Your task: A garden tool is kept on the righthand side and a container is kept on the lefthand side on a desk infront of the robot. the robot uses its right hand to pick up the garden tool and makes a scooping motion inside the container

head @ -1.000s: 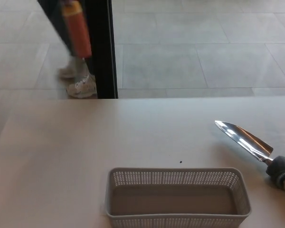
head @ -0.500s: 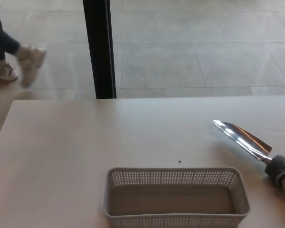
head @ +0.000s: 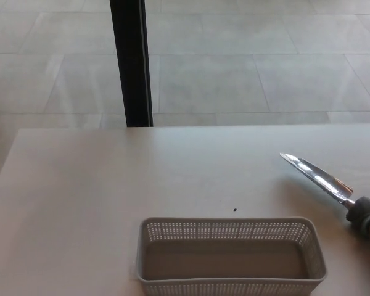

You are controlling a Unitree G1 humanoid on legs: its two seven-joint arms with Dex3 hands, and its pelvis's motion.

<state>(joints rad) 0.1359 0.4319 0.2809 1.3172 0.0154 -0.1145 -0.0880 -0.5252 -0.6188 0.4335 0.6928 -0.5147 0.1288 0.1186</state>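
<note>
The garden tool [head: 333, 187] lies on the desk [head: 80, 185] at the right, its shiny blade pointing up-left (the handle runs out of frame). The grey container [head: 231, 256] stands near the front edge. No hand is visible.

Container [head: 230, 256] on desk [head: 98, 197] front, garden tool [head: 333, 188] to its right, apart

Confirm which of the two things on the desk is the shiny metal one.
The trowel, lying at the desk's right edge with its polished blade pointing up-left. The basket at front centre is dull grey perforated plastic and empty.
</note>
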